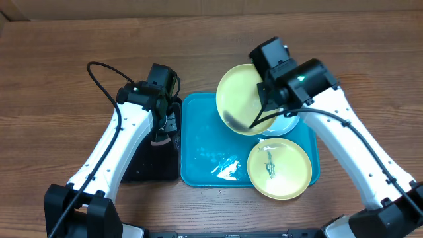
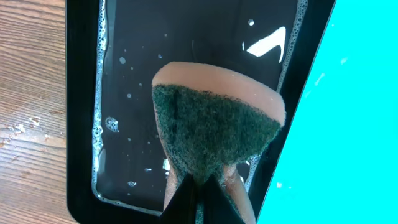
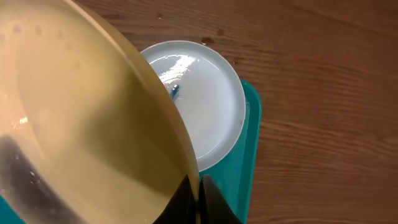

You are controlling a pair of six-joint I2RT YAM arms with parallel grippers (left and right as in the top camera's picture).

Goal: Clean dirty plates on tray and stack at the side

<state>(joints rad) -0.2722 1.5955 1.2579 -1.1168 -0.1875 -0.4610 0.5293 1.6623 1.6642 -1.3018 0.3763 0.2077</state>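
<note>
The left gripper [image 2: 199, 194] is clamped on a sponge [image 2: 214, 124] above the soapy black tray [image 2: 81, 124], probably to wet it. Over the blue tray [image 1: 198, 145], the right gripper [image 3: 199, 194] pinches a yellow plate [image 3: 81, 124] by its rim, tilted, likely to present its face for scrubbing. A smeared plate [image 1: 279, 169] and a white plate [image 3: 205, 106] lie there.

Plates [image 1: 279, 170] on tray [image 1: 198, 142], smaller tray [image 1: 155, 165] left
</note>
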